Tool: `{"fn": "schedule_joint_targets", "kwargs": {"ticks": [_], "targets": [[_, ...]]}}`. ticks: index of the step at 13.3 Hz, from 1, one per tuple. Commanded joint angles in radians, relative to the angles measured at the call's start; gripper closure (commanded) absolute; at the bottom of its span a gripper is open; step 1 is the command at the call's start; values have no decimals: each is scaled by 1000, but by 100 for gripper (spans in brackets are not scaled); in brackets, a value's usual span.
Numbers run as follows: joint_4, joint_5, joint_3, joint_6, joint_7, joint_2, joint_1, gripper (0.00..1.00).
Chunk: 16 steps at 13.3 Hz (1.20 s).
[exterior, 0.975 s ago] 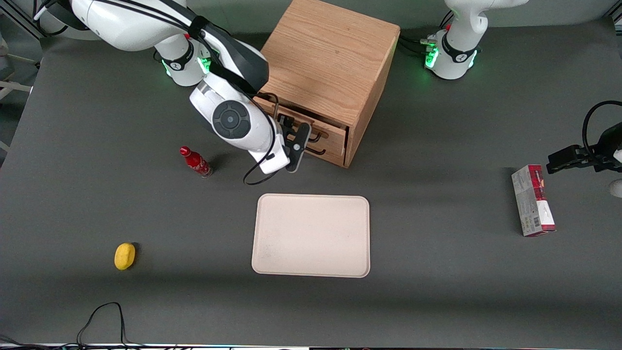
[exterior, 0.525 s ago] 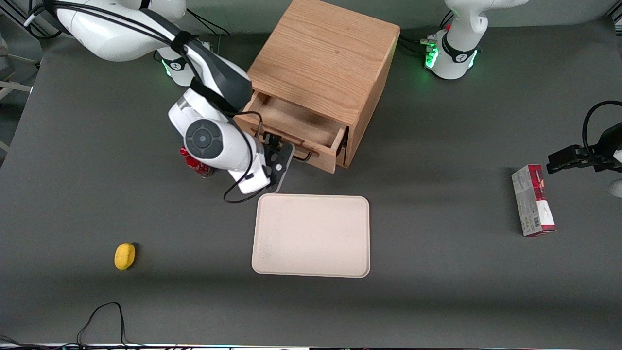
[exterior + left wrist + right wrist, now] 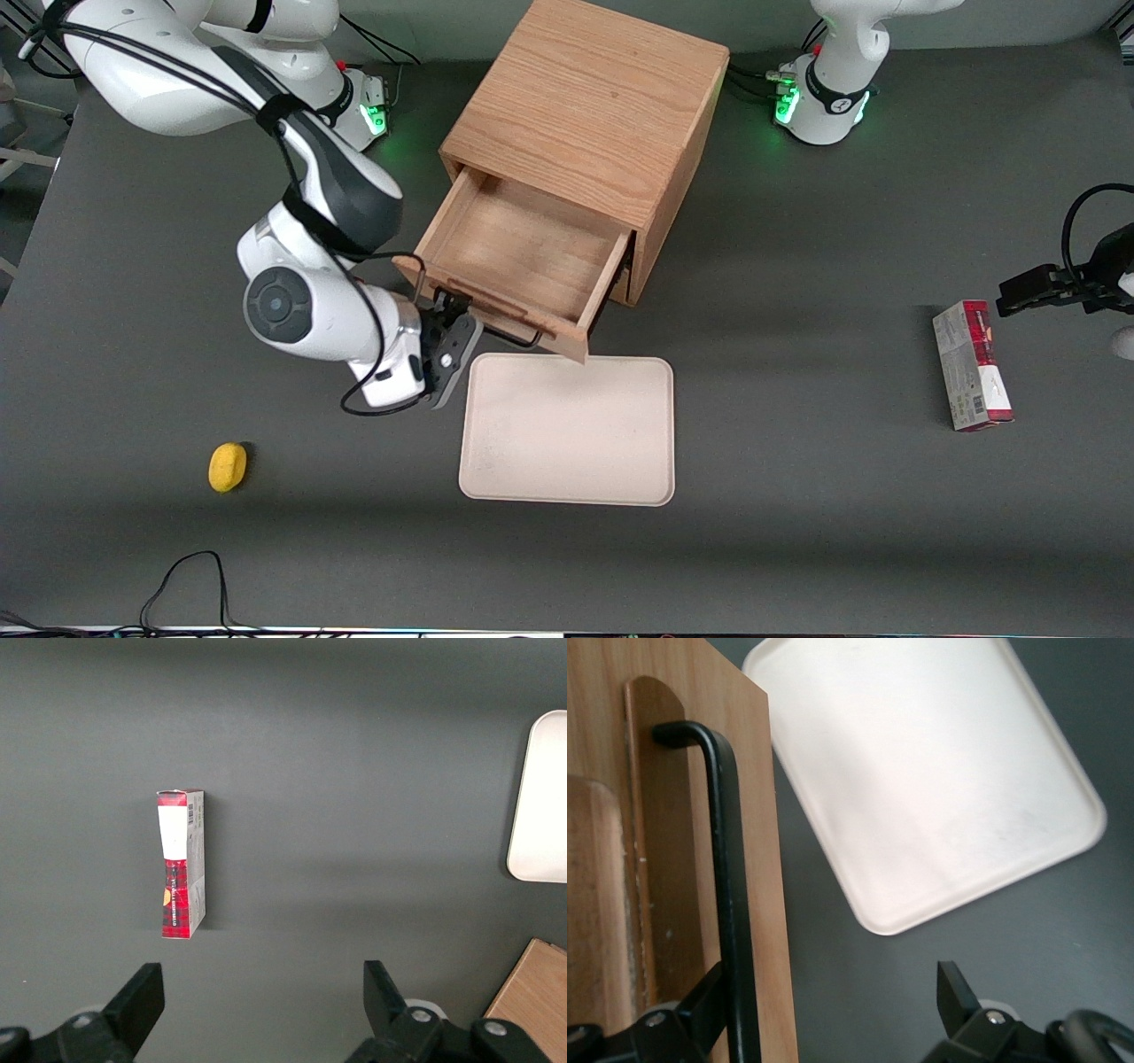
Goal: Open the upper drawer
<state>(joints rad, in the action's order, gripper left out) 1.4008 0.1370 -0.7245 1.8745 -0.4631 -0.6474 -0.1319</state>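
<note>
The upper drawer (image 3: 523, 257) of the oak cabinet (image 3: 589, 106) stands pulled far out, and its inside is bare. Its front edge hangs over the tray's near-cabinet rim. My right gripper (image 3: 456, 323) is at the working arm's end of the drawer front, level with the black bar handle (image 3: 518, 339). In the right wrist view the gripper (image 3: 833, 1005) is open wide. The handle (image 3: 731, 886) runs along the drawer front (image 3: 664, 859), just inside one finger (image 3: 709, 1005). The other finger (image 3: 957, 992) is over bare table. The lower drawer is hidden under the upper one.
A beige tray (image 3: 567, 430) lies nearer the front camera than the cabinet, and shows in the right wrist view (image 3: 921, 771). A yellow object (image 3: 228, 466) lies toward the working arm's end. A red and grey box (image 3: 971, 365) lies toward the parked arm's end.
The upper drawer has slid from nearly shut to far out, toward the front camera. My gripper moved with the handle. The arm now hides the red bottle.
</note>
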Motion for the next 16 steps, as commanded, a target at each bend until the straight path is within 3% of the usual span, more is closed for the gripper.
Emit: {"fn": "schedule_joint_targets", "kwargs": {"ticks": [1, 7, 10, 12, 13, 14, 16], "targets": [[-66, 24, 10, -25, -15, -29, 11, 0], [-129, 75, 30, -23, -20, -41, 12, 0], [-189, 232, 36, -32, -23, -6, 12, 0], [-190, 224, 45, -98, 3, 84, 11, 0], [-186, 173, 47, -106, 11, 103, -15, 0], [-177, 62, 56, -127, 30, 147, -50, 0], [-104, -81, 185, -225, 156, 271, -60, 0]]}}
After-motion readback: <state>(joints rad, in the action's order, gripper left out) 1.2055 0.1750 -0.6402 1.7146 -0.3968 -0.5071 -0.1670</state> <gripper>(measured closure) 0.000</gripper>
